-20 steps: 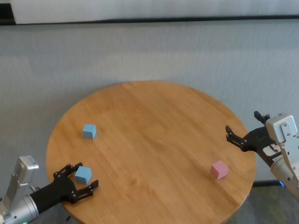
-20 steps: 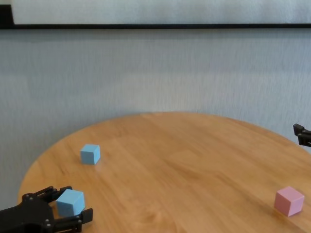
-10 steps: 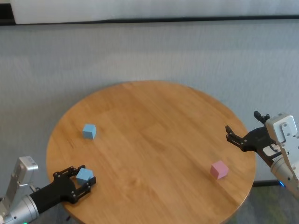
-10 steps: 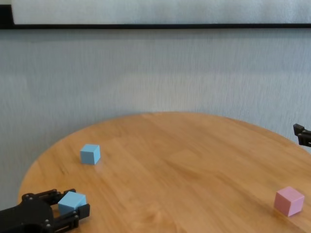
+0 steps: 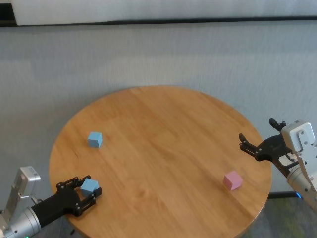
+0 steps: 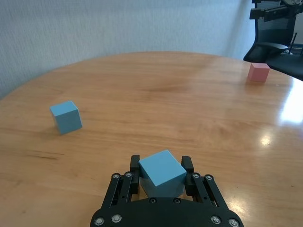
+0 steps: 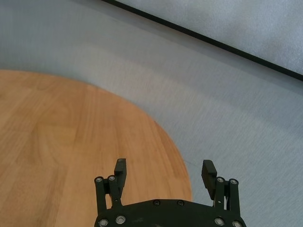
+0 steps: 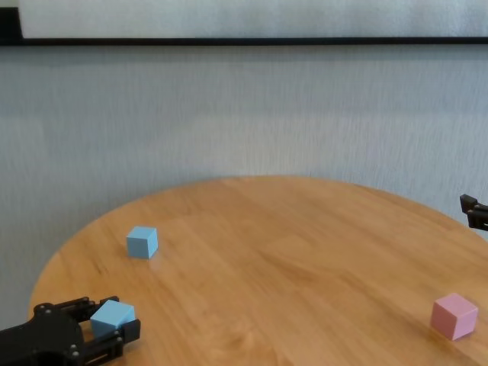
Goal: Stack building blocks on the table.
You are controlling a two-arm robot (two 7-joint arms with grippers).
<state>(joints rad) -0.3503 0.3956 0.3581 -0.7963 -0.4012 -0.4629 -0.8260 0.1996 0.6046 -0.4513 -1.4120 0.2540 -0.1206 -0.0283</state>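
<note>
My left gripper (image 5: 85,192) is shut on a light blue block (image 5: 89,186) at the near left edge of the round wooden table (image 5: 163,144); the left wrist view shows the block (image 6: 162,172) clamped between both fingers, and the chest view shows it (image 8: 112,318) too. A second light blue block (image 5: 95,139) sits free farther back on the left (image 8: 142,242) (image 6: 66,117). A pink block (image 5: 232,180) sits near the right edge (image 8: 454,316) (image 6: 258,72). My right gripper (image 5: 246,145) is open and empty, hovering at the table's right edge, beyond the pink block (image 7: 164,171).
A grey carpeted floor (image 5: 158,54) surrounds the table, with a dark baseboard and pale wall (image 5: 158,10) behind. The table's middle holds nothing.
My left gripper's fingers have closed onto the near light blue block. The right arm and the other two blocks have not moved.
</note>
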